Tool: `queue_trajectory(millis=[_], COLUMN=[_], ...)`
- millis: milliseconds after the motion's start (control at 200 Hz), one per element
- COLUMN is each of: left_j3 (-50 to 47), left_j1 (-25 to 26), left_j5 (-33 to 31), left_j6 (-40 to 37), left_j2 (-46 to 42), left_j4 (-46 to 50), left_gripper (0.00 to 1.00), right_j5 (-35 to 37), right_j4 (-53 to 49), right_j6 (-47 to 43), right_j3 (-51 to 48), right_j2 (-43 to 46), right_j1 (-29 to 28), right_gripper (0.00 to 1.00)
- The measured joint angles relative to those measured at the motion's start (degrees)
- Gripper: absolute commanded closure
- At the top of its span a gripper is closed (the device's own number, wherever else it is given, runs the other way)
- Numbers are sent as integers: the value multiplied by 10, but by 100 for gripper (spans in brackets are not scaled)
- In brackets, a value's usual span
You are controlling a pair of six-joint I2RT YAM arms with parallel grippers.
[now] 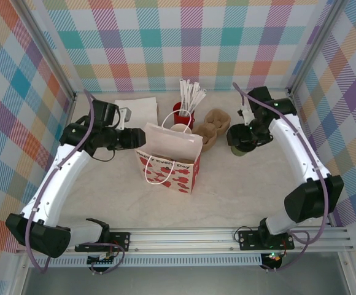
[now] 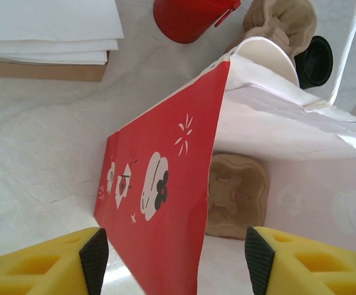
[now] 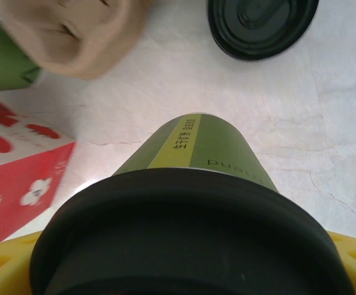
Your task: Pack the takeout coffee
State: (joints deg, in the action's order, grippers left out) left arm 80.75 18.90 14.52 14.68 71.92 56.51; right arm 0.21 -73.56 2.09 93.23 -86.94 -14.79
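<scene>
From above, the left end effector (image 1: 142,138) is hovering at the paper bag's (image 1: 169,161) left edge, while the right end effector (image 1: 242,142) is covering a green cup (image 1: 239,151) held above the counter (image 1: 239,190).

At the left wrist, the left end effector (image 2: 177,258) is gaping open, its fingers (image 2: 55,258) straddling the paper bag's (image 2: 166,184) red side.

At the right wrist, the right end effector (image 3: 184,264) is clasping the lidded green cup (image 3: 196,147), jaws wide.

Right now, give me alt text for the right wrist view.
A lidded green cup sits between the yellow jaws, close to the camera. Beyond it lie a loose black lid, a cardboard cup holder and a corner of a red bag.
</scene>
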Motion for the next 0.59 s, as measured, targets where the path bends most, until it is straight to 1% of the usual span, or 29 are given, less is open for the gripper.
queue_trajectory(millis=[110, 170, 380, 595], left_j3=[-1, -4, -19, -35], left_j1=[0, 0, 0, 0], left_j5=[1, 5, 9, 9], left_j6=[6, 8, 10, 12], left_j2=[8, 11, 17, 17], left_j4=[0, -1, -13, -26], left_gripper=[48, 49, 51, 52], right_j5=[-12, -16, -26, -35], right_j4=[-19, -29, -53, -74], right_j6=[-2, -5, -16, -18], right_j3=[51, 81, 193, 326], right_j2=[21, 28, 29, -9], right_j1=[-34, -60, -145, -203], right_gripper=[11, 11, 11, 12])
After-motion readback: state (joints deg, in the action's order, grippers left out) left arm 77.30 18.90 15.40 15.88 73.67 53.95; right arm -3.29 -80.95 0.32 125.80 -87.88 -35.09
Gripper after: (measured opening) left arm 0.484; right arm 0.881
